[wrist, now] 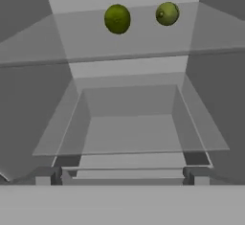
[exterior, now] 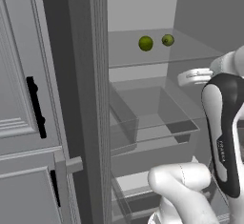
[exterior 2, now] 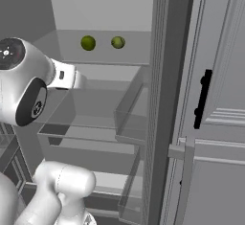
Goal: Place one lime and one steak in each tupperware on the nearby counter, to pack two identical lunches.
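Lime pickup, judged as the step in hand. Gripper (wrist: 122,176) with fingers spread wide and nothing between them, empty, poised just in front of the glass shelf (wrist: 129,44) and a little below its front edge. Seen from the left base view as a white hand (exterior: 185,78) reaching into the open fridge under that edge; from the right base view likewise (exterior 2: 80,80), short of the shelf.

On the glass shelf, toward its back: one lime (wrist: 117,18) and, just beside it but apart, a second lime (wrist: 167,14). Same pair in the left base view (exterior: 146,43) (exterior: 167,40) and in the right base view (exterior 2: 88,42) (exterior 2: 117,42). Both resting loose on the flat glass, so likely to roll if nudged from one side.

Below the glass shelf: a clear drawer (wrist: 131,133), directly ahead of the gripper. Beside the shelf, the fridge door (exterior: 90,99) swung open and edge-on.

Probably kept wide open in readiness to straddle a round fruit. Held low, by the look, for a level approach past the shelf edge. Next move, as a judgement: rise to shelf height, go in over the glass, centre on the nearer lime and close gently. Main risk: clipping the shelf edge, or knocking the neighbouring lime away.
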Robot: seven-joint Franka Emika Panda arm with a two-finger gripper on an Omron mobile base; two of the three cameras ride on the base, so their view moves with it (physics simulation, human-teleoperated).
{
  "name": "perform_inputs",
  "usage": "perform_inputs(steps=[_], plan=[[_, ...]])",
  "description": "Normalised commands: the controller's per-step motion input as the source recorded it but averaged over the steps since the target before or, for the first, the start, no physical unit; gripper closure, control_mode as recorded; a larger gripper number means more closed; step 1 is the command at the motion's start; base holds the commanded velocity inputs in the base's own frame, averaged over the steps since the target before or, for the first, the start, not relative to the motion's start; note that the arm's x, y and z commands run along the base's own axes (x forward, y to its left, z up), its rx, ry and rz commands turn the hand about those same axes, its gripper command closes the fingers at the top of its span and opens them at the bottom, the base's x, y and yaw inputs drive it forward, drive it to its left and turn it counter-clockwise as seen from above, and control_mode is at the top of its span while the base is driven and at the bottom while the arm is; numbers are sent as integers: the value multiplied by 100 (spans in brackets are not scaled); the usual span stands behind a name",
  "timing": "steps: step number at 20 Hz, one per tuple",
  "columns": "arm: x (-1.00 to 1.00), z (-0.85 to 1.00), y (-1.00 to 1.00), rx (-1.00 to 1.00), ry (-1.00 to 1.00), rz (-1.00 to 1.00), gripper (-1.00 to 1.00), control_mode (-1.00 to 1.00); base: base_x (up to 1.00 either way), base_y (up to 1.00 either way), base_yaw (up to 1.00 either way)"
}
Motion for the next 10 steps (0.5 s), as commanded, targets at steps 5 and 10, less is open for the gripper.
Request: perform_inputs(steps=[5,10], plan=[[35,28,19,0,-17,-5,-100,-100,0,0,0],[21,42,17,0,-18,-2,-100,-100,0,0,0]])
